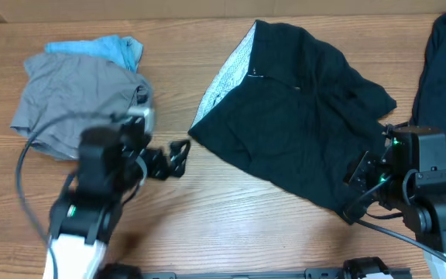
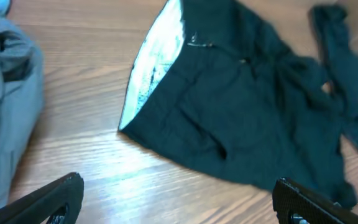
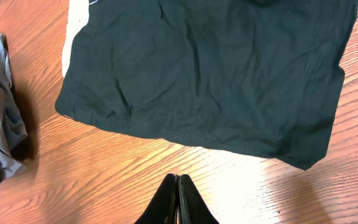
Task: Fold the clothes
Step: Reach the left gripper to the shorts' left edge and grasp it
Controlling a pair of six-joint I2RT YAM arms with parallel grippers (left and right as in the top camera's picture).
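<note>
Your left gripper gapes wide, empty, left of the shorts | right gripper pinched closed on nothing, near their stitched hem | shorts: black, soft, rumpled, pale lining showing, on wood table | overhead: grey heap well left of shorts, blue cloth touching it, black garment right.
</note>
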